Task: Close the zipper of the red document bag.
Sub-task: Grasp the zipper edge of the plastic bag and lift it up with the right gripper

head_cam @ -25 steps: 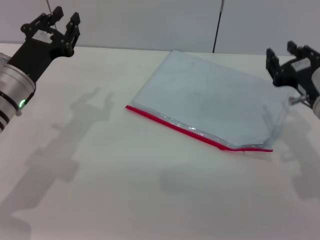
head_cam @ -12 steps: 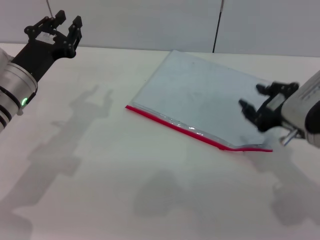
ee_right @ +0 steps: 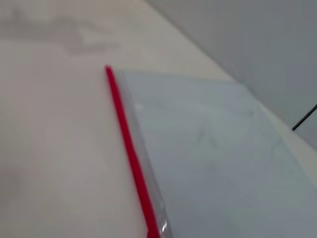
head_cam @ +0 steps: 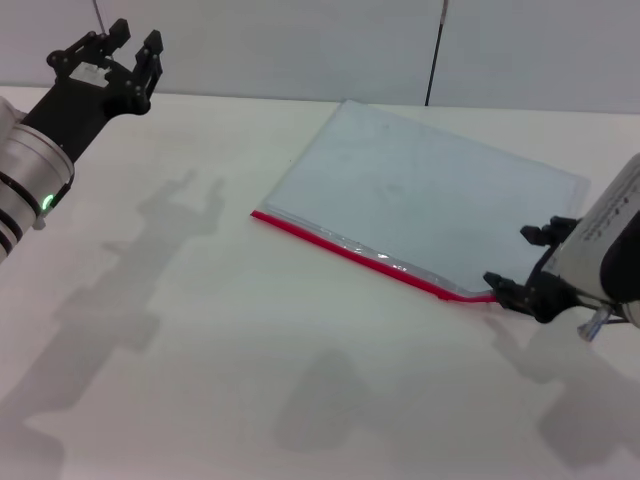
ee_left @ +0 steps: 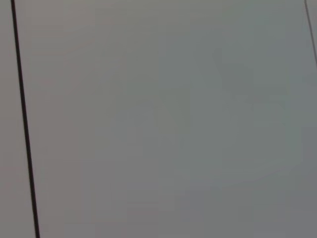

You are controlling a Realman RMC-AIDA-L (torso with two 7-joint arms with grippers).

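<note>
The right gripper [head_cam: 522, 265] has dropped from over the bag's far right side to its near right corner, at about 4 o'clock on the table [head_cam: 250, 380], fingers spread, right at the end of the zipper [head_cam: 360, 255]. That corner, buckled a second ago, is still buckled. The red document bag [head_cam: 430, 200] rests flat at about 1 o'clock, pale and translucent, its red edge running from 9 toward 4 o'clock. The left gripper [head_cam: 105, 55] hangs unmoved at 10 o'clock, fingers apart, well clear.
</note>
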